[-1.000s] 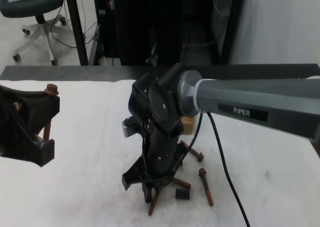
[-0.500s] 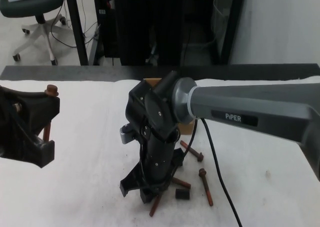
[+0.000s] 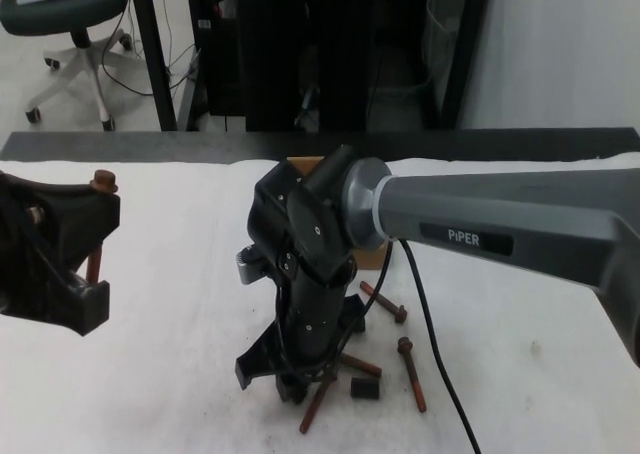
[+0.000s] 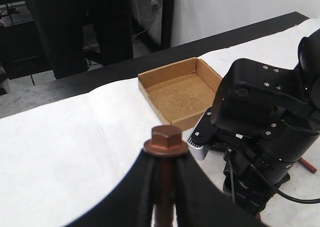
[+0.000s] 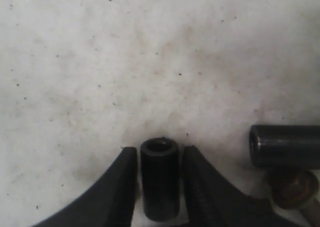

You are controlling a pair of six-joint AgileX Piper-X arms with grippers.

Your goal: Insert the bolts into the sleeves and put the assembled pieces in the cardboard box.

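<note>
Zero pieces assembled. One sleeve [image 5: 160, 179] lies on the cloth [image 5: 100, 62] on the near side of the box [image 4: 167, 73]. It sits between the jaws of my right gripper [image 5: 159, 149], which stand slightly parted, close on both sides and seemingly not yet pinching. My left gripper [image 4: 164, 158], well apart from the box, is clamped on a bolt [image 4: 165, 141], head up. Nothing assembled shows in the box.

Left to do, by my reckoning: lift this sleeve, mate it with the bolt and box the pair. Then the same for the second sleeve [image 3: 365, 388] and the loose bolts [image 3: 410, 374] beside it.

Hard to see: in the high view, the box sits largely behind my right arm [image 3: 500, 214]. The held bolt's shank is buried between my fingers [image 4: 135, 187], and the sleeve's lower end is only just in view.
</note>
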